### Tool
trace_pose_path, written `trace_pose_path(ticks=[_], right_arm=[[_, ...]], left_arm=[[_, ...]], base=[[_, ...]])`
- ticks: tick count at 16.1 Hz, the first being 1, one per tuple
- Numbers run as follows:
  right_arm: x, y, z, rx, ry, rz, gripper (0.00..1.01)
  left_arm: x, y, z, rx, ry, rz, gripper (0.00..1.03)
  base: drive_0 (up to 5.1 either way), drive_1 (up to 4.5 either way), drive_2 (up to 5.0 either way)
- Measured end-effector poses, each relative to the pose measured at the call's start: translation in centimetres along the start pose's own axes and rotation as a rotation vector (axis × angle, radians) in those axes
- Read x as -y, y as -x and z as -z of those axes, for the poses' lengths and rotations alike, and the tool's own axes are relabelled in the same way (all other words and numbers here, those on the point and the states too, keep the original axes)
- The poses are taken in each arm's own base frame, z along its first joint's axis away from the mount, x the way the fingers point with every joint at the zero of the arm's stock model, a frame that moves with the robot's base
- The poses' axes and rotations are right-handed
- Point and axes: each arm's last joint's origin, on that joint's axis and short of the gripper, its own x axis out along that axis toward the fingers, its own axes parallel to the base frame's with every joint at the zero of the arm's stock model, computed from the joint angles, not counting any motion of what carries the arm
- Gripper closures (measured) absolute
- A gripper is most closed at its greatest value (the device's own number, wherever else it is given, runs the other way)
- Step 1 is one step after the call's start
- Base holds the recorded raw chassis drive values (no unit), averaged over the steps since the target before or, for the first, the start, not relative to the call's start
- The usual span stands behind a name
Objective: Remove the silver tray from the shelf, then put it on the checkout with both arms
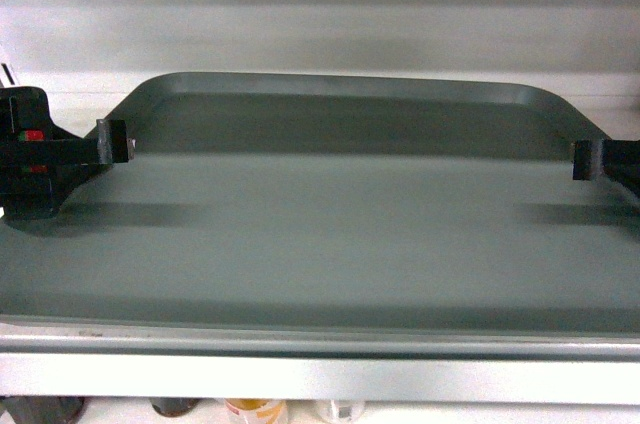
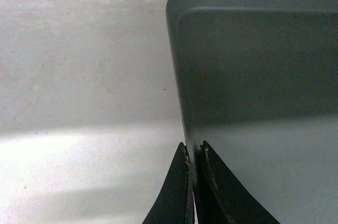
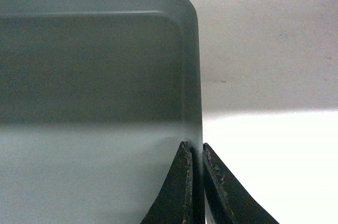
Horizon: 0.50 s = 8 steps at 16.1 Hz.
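Note:
The silver tray [image 1: 330, 234] fills most of the head view, lying on the white shelf [image 1: 300, 379] with its near edge at the shelf's silvery front lip. My left gripper [image 1: 112, 140] is shut on the tray's left rim, and my right gripper [image 1: 585, 159] is shut on its right rim. From the left wrist, the jaws of the left gripper [image 2: 194, 150] pinch the rim of the tray [image 2: 253, 76] well short of the far rounded corner. From the right wrist, the right gripper [image 3: 196, 150] clamps the opposite rim of the tray [image 3: 95, 76] the same way. The checkout is out of view.
The white shelf board [image 2: 79, 76] stretches left of the tray and, in the right wrist view, the shelf board [image 3: 264, 49] runs on to its right. A plain white back panel [image 1: 320, 34] rises behind the tray. Tops of bottles or jars [image 1: 250, 410] show below the front lip.

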Motion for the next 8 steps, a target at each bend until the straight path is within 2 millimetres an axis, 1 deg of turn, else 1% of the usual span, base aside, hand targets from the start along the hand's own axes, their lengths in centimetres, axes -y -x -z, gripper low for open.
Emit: trace_pose_path(ticks=[8], right_arm=[[-0.02, 0.04, -0.08, 0.004, 0.0, -0.002, 0.99]], left_arm=[[0.01, -0.02, 0.0, 0.001, -0.001, -0.002, 1.0]], base=[[0.1, -4.09, 4.4]])
